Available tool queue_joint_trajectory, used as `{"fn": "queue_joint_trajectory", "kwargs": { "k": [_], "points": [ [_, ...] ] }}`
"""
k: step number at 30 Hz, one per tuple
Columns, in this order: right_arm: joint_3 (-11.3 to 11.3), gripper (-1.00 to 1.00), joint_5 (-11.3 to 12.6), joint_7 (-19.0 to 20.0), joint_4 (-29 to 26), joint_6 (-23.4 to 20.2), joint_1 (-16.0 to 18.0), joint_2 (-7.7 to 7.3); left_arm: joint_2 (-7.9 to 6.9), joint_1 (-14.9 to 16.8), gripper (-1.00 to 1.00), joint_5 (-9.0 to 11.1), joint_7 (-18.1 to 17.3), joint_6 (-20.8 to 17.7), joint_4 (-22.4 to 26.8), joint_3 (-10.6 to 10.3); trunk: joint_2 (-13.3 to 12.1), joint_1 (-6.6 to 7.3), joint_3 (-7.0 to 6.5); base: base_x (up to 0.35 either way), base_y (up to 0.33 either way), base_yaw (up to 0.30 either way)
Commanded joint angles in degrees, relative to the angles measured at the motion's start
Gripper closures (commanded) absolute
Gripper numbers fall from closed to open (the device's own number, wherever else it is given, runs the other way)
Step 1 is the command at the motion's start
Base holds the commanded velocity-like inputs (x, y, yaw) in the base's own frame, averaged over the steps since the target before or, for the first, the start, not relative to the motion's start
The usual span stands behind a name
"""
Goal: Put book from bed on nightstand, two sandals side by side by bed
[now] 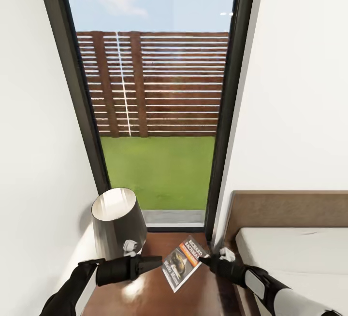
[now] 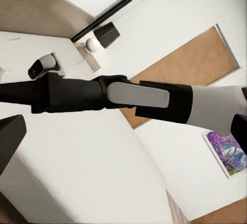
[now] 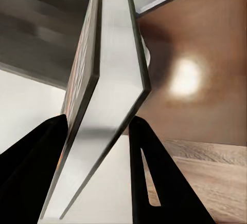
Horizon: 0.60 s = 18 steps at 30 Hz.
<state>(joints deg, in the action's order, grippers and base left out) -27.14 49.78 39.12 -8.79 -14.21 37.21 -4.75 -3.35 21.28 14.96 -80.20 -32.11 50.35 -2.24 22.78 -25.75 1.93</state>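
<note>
The book (image 1: 182, 262), dark-covered with an orange band, hangs tilted just over the nightstand (image 1: 150, 296). My right gripper (image 1: 203, 259) is shut on its right edge. In the right wrist view the book's pale page edge (image 3: 113, 100) stands between the two black fingers (image 3: 154, 178), with the nightstand's glossy brown top (image 3: 206, 80) behind it. My left gripper (image 1: 157, 260) points at the book's left edge from a short way off, apart from it, and its fingers (image 2: 9, 139) are spread open. The bed (image 1: 299, 253) lies to the right. The sandals are out of view.
A dark cone-shaded lamp (image 1: 118, 222) stands on the nightstand's back left, close to my left arm. Behind it is a tall dark-framed window (image 1: 159, 113) showing grass and fence. White walls close in on both sides. The bed's brown headboard (image 1: 290, 207) borders the nightstand on the right.
</note>
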Motion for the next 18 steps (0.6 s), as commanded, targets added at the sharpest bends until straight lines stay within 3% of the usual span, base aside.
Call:
{"fn": "queue_joint_trajectory", "kwargs": {
  "k": [1, 3, 9, 18],
  "points": [
    [-0.02, 1.0, 0.63, -0.72, -0.27, -0.45, 0.06, 0.57, -0.08, 0.06, -1.0, 0.87, -0.21, -0.73, -0.01, -0.2, 0.14, -0.04, 0.13, 0.0, 0.0, 0.0],
    [0.0, 1.0, 0.6, -1.73, -2.94, -0.46, 0.06, 1.33, -0.08, 0.05, -1.0, 1.44, -0.48, -0.94, -0.06, -0.15, 0.14, -0.04, 0.13, 0.0, 0.0, 0.0],
    [-0.01, 1.0, 0.58, -2.05, -5.03, -0.47, 0.06, 1.65, -0.06, 0.05, -1.0, 1.55, -0.51, -1.0, -0.08, -0.3, 0.14, -0.04, 0.13, 0.0, 0.0, 0.0],
    [-0.01, 1.0, 0.59, -2.03, -5.18, -0.47, 0.06, 1.68, -0.07, 0.05, -1.0, 1.63, -0.4, -1.01, -0.15, -0.18, 3.75, -2.01, 1.75, 0.0, 0.0, 0.0]
  ]
}}
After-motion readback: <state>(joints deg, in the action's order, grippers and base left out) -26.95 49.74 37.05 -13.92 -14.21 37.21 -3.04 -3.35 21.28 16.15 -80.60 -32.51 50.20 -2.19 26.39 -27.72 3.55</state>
